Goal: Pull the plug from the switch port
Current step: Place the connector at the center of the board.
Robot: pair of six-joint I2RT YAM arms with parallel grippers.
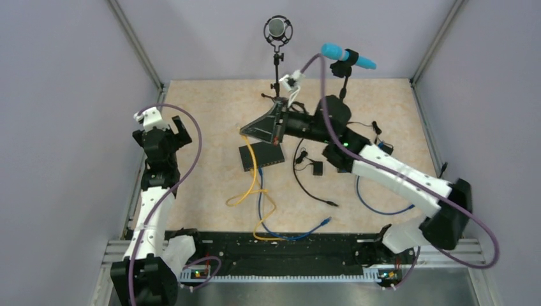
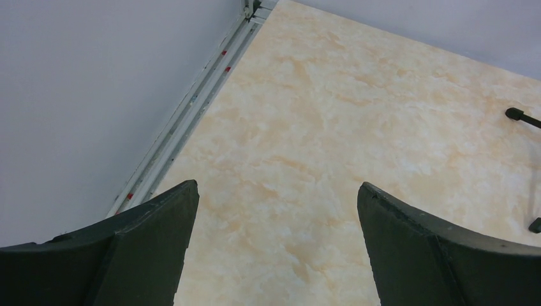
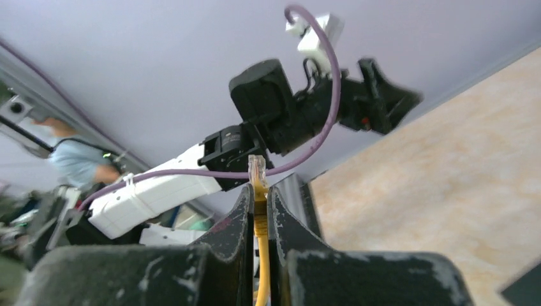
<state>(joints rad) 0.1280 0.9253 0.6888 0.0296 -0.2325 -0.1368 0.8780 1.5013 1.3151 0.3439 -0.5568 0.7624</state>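
Observation:
My right gripper (image 3: 258, 190) is shut on the yellow cable's plug (image 3: 257, 171), whose clear tip sticks out past the fingertips into the air. From above, that gripper (image 1: 247, 132) hangs tilted over the far left corner of the flat black switch box (image 1: 263, 153). The yellow cable (image 1: 256, 173) drops from it across the box to the table. The switch port itself is too small to make out. A blue cable (image 1: 260, 199) runs to the box's near edge. My left gripper (image 1: 170, 129) stands open and empty far to the left, over bare table (image 2: 277, 191).
Two microphone stands rise at the back: a round grey mic (image 1: 278, 29) and a blue mic (image 1: 348, 56). A small black adapter (image 1: 317, 168) with a thin black cable (image 1: 311, 191) lies right of the box. Another blue cable (image 1: 376, 207) loops beneath my right arm.

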